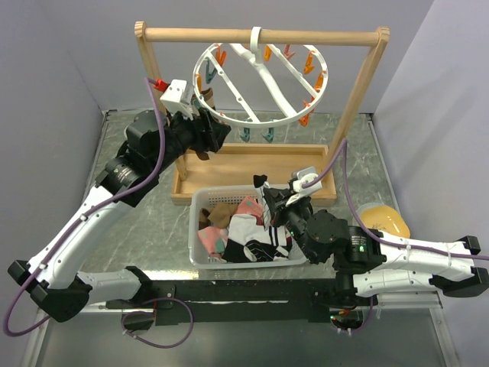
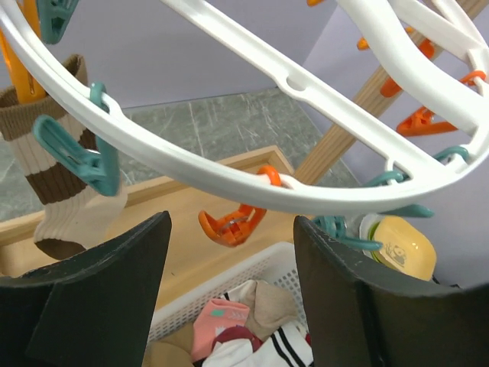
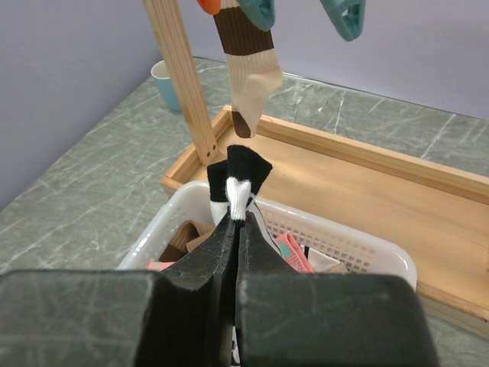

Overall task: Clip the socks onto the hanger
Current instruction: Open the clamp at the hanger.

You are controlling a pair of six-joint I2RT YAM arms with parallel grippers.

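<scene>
While the left claw [image 2: 231,229] is hanging spread and empty just under the hanger [image 2: 229,164] rim, beside a clipped brown-striped sock [image 2: 57,183], the right claw [image 3: 235,222] is pinching a black-and-white sock [image 3: 239,172] above the basket [image 1: 192,237] holding the other socks [image 1: 244,229]. Wooden frame [image 1: 191,34] is standing behind the basket on the tabletop [image 1: 137,229].

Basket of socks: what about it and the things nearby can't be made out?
Basket: top view, right arm covers its right end.
Black-and-white sock: right wrist view, only its tip shows above the shut right gripper.
Striped sock: left wrist view, hanger crosses it, left edge cuts it.
</scene>
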